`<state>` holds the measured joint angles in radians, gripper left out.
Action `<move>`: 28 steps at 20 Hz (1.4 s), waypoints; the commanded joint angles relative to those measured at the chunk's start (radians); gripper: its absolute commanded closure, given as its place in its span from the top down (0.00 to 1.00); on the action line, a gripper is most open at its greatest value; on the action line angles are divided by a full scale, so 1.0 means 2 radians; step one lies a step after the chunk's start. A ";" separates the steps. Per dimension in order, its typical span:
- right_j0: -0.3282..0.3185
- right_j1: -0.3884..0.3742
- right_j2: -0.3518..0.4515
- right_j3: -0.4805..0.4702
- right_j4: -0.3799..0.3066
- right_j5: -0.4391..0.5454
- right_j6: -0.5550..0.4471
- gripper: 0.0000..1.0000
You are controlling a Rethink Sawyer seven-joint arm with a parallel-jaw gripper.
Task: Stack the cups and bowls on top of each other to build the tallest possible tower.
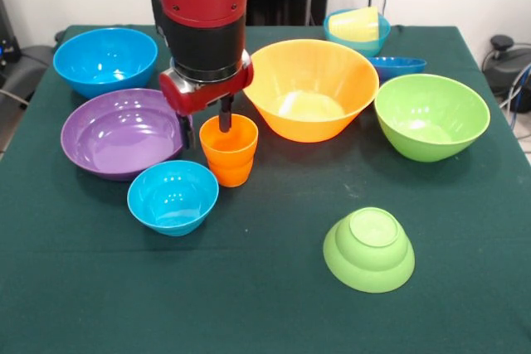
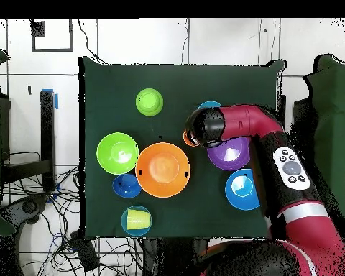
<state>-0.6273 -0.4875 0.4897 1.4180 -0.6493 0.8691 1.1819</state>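
My gripper [image 1: 207,124] hangs open over the left rim of the upright orange cup [image 1: 229,152]. One finger [image 1: 225,113] is inside the cup and the other is outside, next to the purple bowl [image 1: 123,132]. In the overhead view the arm's wrist hides the gripper and only a sliver of the orange cup [image 2: 186,139] shows. The pale yellow cup [image 1: 355,22] lies on its side in a small light blue bowl [image 1: 358,42]. A second small light blue bowl [image 1: 172,196] stands in front of the orange cup. The large orange bowl [image 1: 311,89] is just to its right.
A large blue bowl [image 1: 105,60] stands at the back left. A large lime green bowl [image 1: 431,115] is on the right, with a small dark blue bowl [image 1: 397,66] behind it. A small lime green bowl [image 1: 369,249] lies upside down at the front right.
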 commanded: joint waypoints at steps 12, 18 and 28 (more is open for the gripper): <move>0.023 0.050 -0.029 -0.030 -0.018 -0.022 0.025 1.00; 0.023 0.060 -0.029 -0.039 -0.012 -0.015 0.018 1.00; 0.025 0.063 -0.025 -0.047 -0.010 -0.024 0.013 0.00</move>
<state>-0.6078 -0.4066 0.4463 1.3829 -0.6338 0.8628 1.1819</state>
